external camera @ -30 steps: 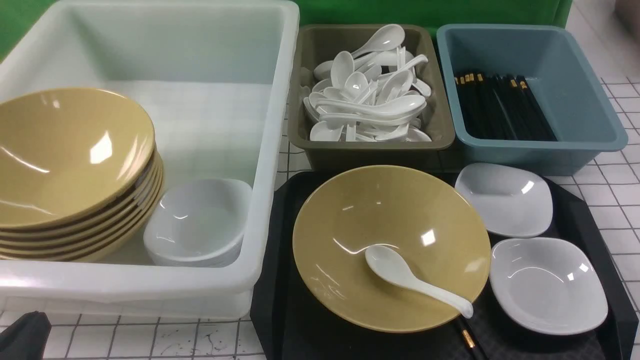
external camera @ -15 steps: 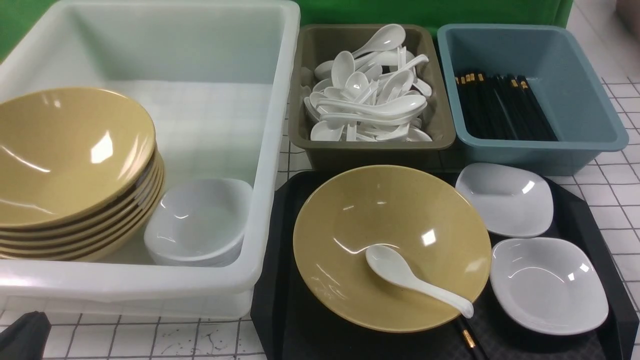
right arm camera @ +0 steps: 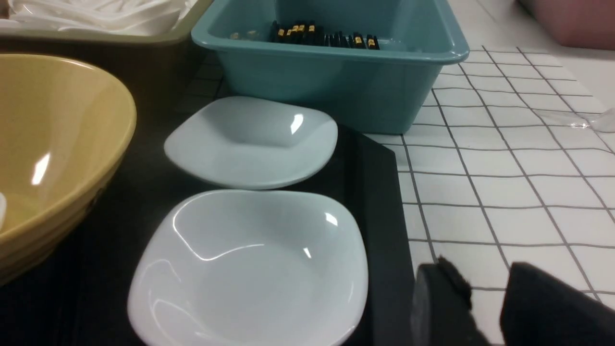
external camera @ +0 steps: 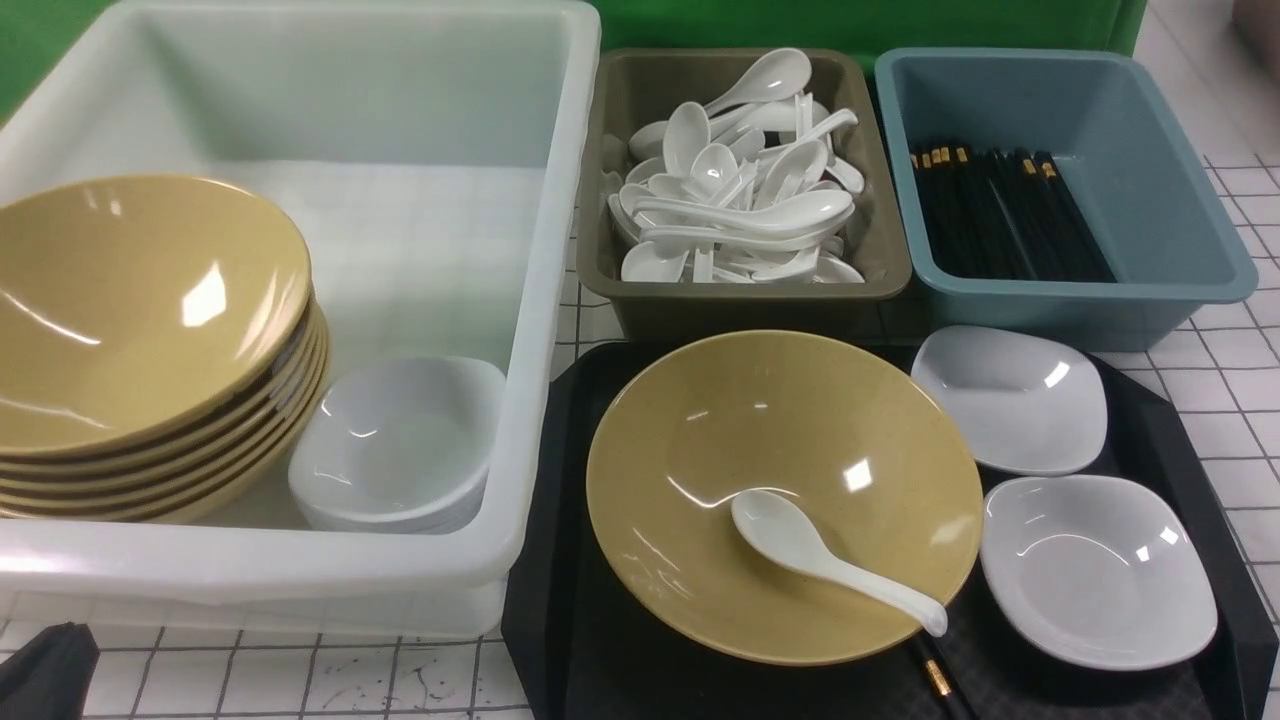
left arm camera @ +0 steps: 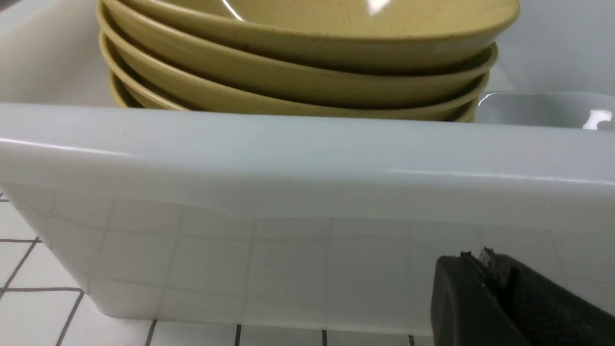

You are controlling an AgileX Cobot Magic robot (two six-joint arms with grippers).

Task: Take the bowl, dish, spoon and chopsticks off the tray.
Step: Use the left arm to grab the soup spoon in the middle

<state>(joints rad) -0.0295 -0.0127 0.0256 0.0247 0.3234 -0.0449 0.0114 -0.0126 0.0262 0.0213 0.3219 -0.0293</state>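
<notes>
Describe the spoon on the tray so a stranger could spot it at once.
On the black tray sits a wide mustard-yellow bowl. The white soup spoon lies in it, handle over the near rim. It is the only spoon lying alone; the others are heaped in the olive bin behind.

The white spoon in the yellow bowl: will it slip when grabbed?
Probably slippery: the small glossy white soup spoon shows shiny highlights. It may slide, lying loose inside the sloped mustard-yellow bowl, handle over its rim.
</notes>
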